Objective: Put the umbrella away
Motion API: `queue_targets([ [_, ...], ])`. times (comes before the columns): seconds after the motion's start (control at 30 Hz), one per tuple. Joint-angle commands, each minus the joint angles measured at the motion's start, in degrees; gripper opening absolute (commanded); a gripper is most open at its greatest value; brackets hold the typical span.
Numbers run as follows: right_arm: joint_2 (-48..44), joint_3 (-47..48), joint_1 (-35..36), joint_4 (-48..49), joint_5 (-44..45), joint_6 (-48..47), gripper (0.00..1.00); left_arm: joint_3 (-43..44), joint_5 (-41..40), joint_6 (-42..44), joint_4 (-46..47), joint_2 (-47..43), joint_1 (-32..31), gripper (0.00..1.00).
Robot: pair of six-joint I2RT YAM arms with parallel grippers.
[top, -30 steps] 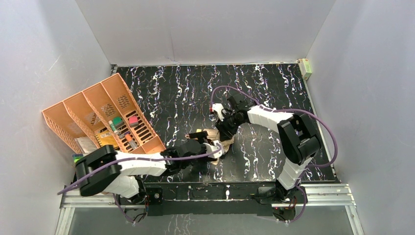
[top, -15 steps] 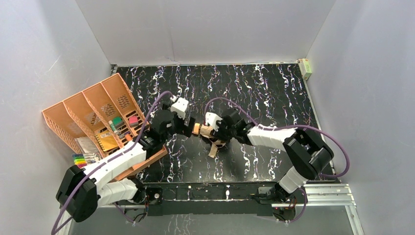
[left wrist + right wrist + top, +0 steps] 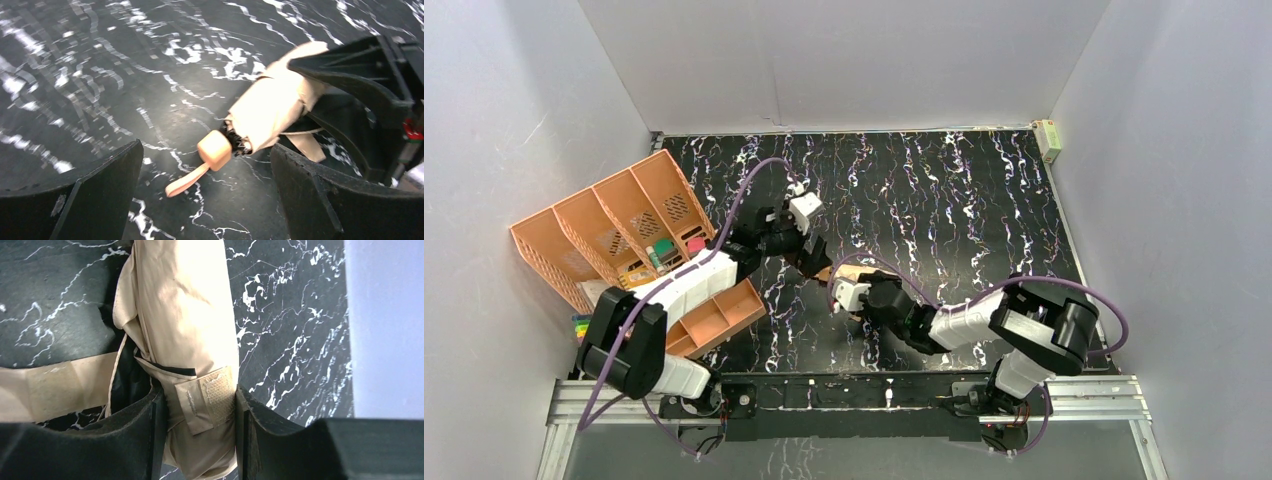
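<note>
Right wrist view: my right claw point(image 3: 197, 407) pinches the folded umbrella point(image 3: 180, 315), left claw point(image 3: 205, 150) wide open, strap point(image 3: 50, 385) not tied yet.

There is one umbrella point(image 3: 270, 112), one orange organizer point(image 3: 624, 215), one table point(image 3: 944, 200) and one small pale box point(image 3: 1048, 139) at its far right corner. Two claws show: the left claw point(image 3: 815, 257) and the right claw point(image 3: 195, 410).

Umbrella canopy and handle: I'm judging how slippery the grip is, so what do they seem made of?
Canopy: likely thin woven fabric, matte tan; it creases and folds softly. Handle: seems hard plastic, possibly rubber, smooth and matte; crisp blocky edges.
</note>
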Motion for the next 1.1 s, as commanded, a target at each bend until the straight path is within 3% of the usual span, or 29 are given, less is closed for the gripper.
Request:
queue_targets([
  [0.0,3.46,-5.48,3.55,-1.75,4.47,-4.75,0.1,4.22,15.8,9.57,-3.2,3.02,-0.23,0.98],
  [0.27,3.74,-9.08,6.39,4.44,3.09,-9.74,0.13,10.36,18.57,15.66,-11.01,12.07,-3.89,0.98],
  [0.7,1.9,-10.31,6.65,4.55,1.47,-11.09,0.12,15.73,15.71,23.58,-16.98,23.45,-8.86,0.97],
  [0.87,1.33,-9.28,6.65,4.14,1.54,-10.56,0.11,16.64,13.42,25.63,-19.06,26.55,-10.11,0.78],
  [1.07,-0.38,-8.3,6.65,3.67,1.46,-10.06,0.12,17.86,9.22,26.77,-20.3,30.18,-11.21,0.47],
])
